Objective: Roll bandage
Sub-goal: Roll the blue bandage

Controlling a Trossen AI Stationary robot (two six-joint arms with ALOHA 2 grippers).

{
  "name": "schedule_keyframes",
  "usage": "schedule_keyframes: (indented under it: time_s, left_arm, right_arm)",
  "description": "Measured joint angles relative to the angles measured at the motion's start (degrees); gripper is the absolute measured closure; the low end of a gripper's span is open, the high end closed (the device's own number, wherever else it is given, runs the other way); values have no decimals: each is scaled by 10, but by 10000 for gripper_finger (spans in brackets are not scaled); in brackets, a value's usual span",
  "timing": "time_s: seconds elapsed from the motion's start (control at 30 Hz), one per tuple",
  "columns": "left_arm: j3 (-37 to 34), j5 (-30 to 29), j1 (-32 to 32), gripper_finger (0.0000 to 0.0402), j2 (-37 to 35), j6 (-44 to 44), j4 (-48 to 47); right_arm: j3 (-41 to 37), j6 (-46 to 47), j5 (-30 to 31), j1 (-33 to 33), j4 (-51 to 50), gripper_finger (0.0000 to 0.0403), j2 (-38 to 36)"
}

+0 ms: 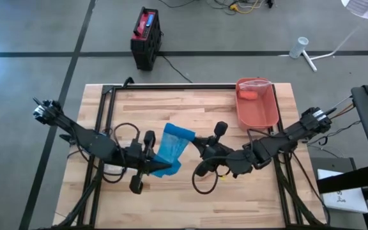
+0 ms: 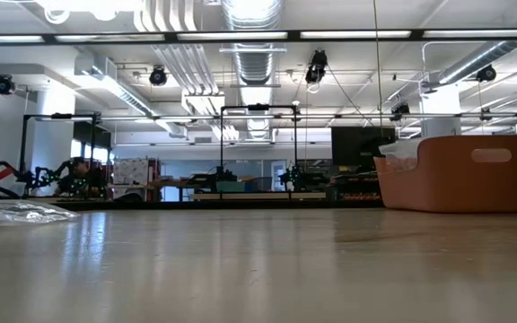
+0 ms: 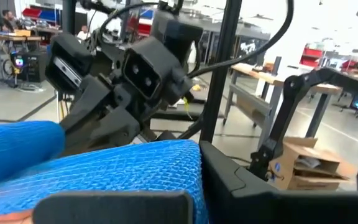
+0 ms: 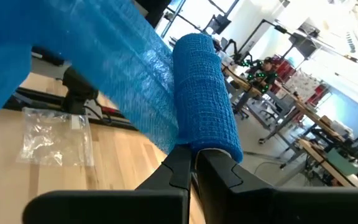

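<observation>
High view showing both arms meeting mid-table, lifting blue bandage (image 1: 171, 149). Left gripper (image 1: 151, 167) clamping loose tail; right gripper (image 1: 197, 144) pinching rolled end. Looking soft, light, stretchy: gripping roll, keeping tail taut.

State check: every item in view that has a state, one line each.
blue bandage: partly unrolled, held off the table between both grippers
left gripper: shut on the flat end
right gripper: shut on the rolled end
orange bin: upright, open, a small orange item inside
clear plastic bag: lying flat on the table
</observation>
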Motion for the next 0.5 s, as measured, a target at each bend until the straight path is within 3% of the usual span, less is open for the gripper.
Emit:
schedule_keyframes:
  time_s: [0.3, 0.5]
  left_arm:
    - [1, 0, 6, 389, 14, -13, 27]
    - [1, 2, 24, 334, 17, -46, 48]
  right_arm:
    - [-20, 16, -12, -4, 0, 394, 0]
    - [-35, 44, -53, -9, 0, 394, 4]
